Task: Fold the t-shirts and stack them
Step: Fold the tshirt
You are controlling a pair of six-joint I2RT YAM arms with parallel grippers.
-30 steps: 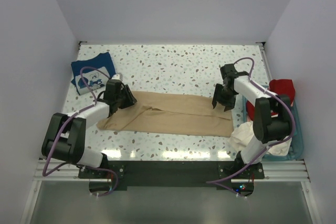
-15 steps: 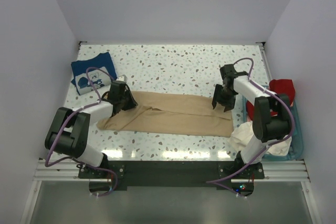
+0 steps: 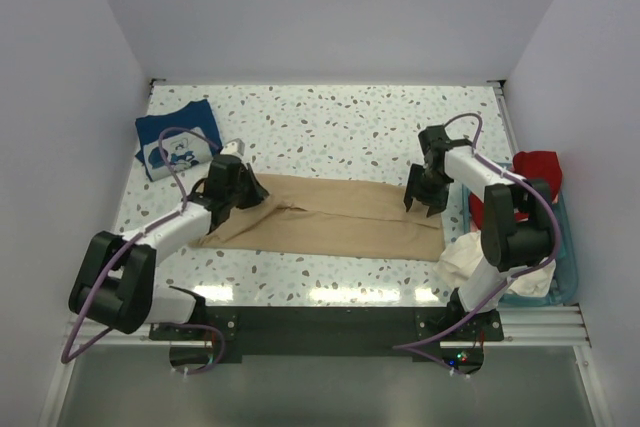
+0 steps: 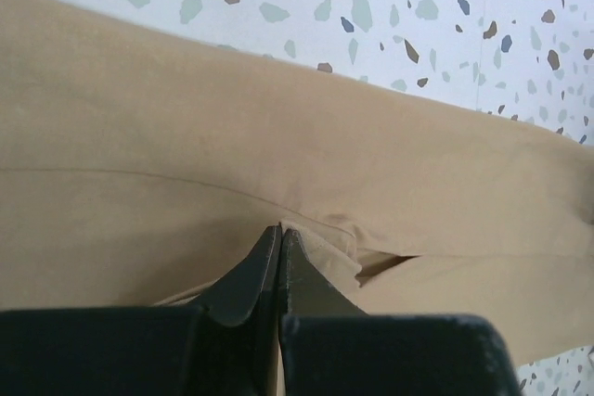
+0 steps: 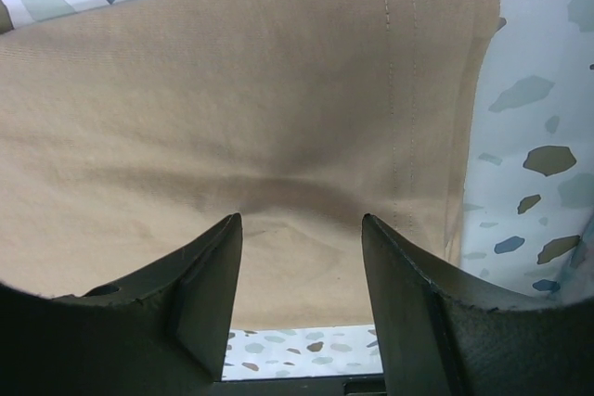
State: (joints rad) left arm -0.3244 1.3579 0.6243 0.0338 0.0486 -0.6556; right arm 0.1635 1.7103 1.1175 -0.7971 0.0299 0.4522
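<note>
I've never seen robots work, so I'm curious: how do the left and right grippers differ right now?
The left gripper is shut, pinching a fold of the tan trousers; the right gripper stands open, gripping nothing. The left is at the trousers' left end, the right at their stitched hem end. Both are black, two-fingered and over the same trousers.

Tan-beige cloth trousers look soft and matt, hem stitching showing; the white speckled counter [image 3: 350, 127] under them shines smooth, faintly glossy.
</note>
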